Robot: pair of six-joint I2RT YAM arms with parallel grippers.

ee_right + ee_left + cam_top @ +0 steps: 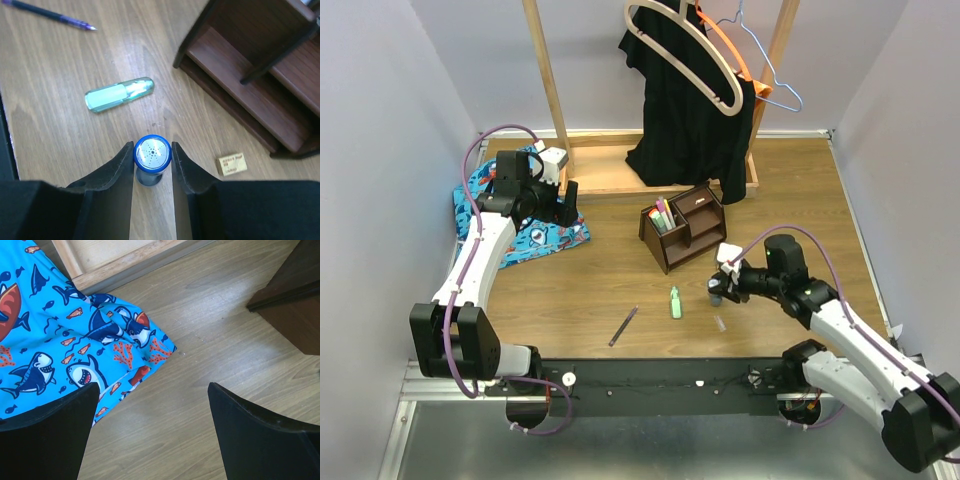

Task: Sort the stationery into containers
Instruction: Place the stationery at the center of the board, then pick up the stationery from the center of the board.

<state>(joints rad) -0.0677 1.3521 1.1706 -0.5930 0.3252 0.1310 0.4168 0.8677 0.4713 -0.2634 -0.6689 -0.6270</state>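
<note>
R arm (820, 310) reached in twd the middle of the desk (560, 300). Its jaws were pinching the small blue bottle (152, 155) at the cap, one finger pressed on each side. Bottle stood upright on the desk, just on the near side of the dark brown organizer (685, 225), by its R end. Tan eraser (232, 164) lay flat beside one finger, near the organizer's base, touching neither. Pale green marker (119, 94) lay on its side near the bottle but apart from it, to the L in the top view. Thin purple pen (623, 326) lay further L again, angled, well apart from the marker and nearer the arm bases.

Organizer sat at an angle approx mid-desk. Its tall L slot held several markers (660, 214) standing on end. Pink, green and a yellow/orange one showed, but exact count couldn't be told. Other slots looked empty.

L arm (480, 250) was off at the far L. Its jaws were spread wide, w/ only desk boards and the edge of the blue shark-print cloth (60, 340) seen btw them. Light wooden rack base (125, 262) sat just behind the cloth. A corner of the organizer showed at the R of the L wrist view. Black garment (685, 100) hung on the rack at the back.
</note>
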